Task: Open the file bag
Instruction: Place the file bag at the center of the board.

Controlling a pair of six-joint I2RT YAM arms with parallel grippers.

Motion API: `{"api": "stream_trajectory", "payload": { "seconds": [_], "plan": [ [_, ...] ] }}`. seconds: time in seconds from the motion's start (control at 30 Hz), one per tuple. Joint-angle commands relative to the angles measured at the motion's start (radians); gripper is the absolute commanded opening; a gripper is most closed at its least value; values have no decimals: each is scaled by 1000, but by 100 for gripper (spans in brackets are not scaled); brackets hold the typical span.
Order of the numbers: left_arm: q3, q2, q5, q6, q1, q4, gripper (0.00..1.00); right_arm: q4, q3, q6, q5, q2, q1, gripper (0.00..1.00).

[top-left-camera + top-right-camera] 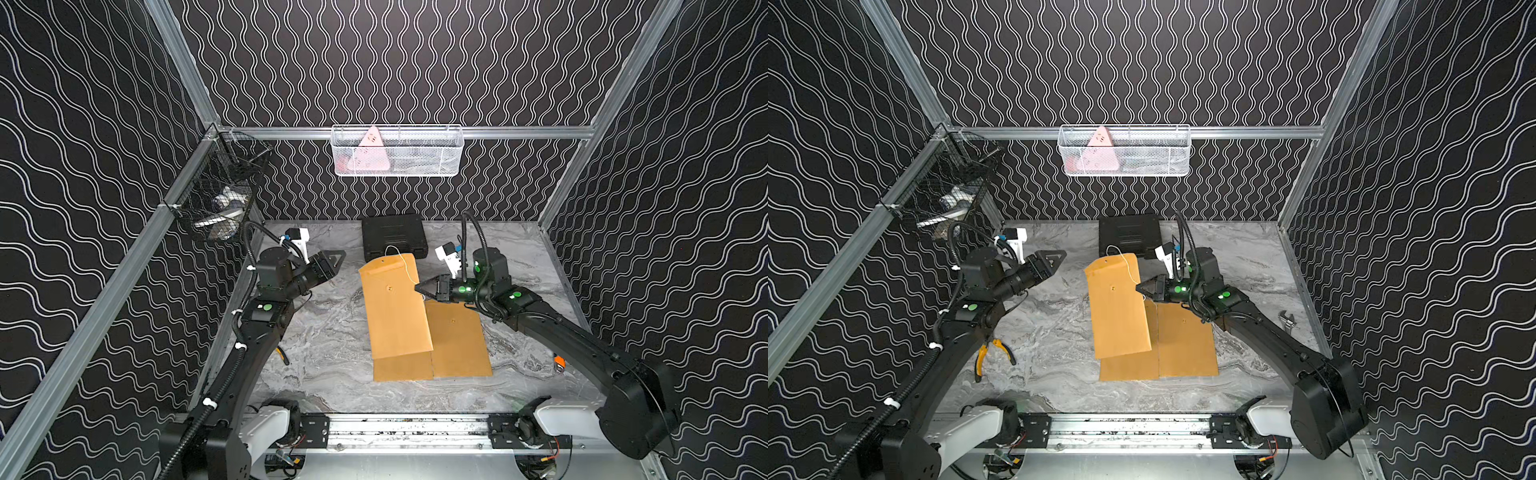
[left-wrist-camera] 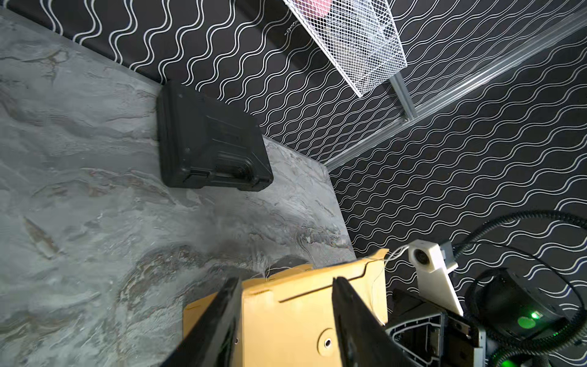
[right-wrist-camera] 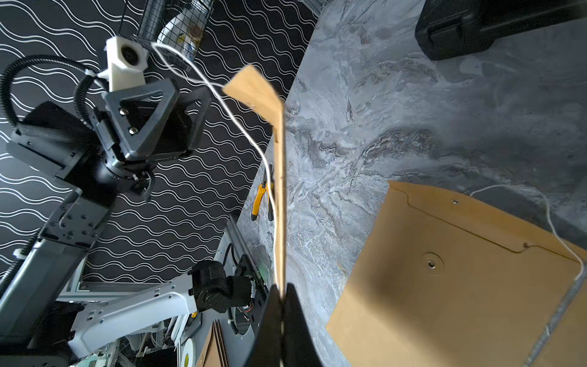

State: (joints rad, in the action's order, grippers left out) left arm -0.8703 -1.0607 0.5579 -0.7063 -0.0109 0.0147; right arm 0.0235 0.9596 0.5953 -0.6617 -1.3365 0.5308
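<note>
risk slip: brown kraft-paper file bag (image 1: 395,307) hangs from a thin pinch on one side edge; a nudge could twist it or pull it free.
risk snag: loose white string (image 3: 241,127) trails by the pinch and could catch.
risk flap: left fingers (image 2: 219,324) might grab both paper layers.
right fingers (image 3: 298,324): clenched on the bag's edge.
left fingers: spread, empty, well apart from the bag.
bag place: raised over mid grey marble tabletop (image 1: 324,332), toward the far edge, above two flat brown paper bags (image 1: 457,345).
bag look: stiff and flat; string looks unwound, flap tip bent outward.
</note>
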Motion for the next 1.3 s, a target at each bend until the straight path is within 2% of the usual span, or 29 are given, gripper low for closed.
{"api": "stream_trajectory", "payload": {
  "seconds": [0.0, 0.27, 0.4, 0.7, 1.27],
  "plan": [
    [-23, 21, 36, 58, -36, 85, 50, -11, 9, 39, 87, -14, 30, 0],
    [-36, 54, 13, 157, -42, 183, 51, -100, -26, 199, 299, -81, 145, 0],
    [-45, 62, -1, 206, -43, 217, 52, -96, 4, 222, 391, -147, 219, 0],
    [-51, 74, -15, 246, -47, 260, 54, -148, 31, 310, 502, -266, 318, 0],
    [-25, 61, 42, 210, -91, 216, 54, -227, 76, 401, 516, -442, 383, 0]
  ]
}}
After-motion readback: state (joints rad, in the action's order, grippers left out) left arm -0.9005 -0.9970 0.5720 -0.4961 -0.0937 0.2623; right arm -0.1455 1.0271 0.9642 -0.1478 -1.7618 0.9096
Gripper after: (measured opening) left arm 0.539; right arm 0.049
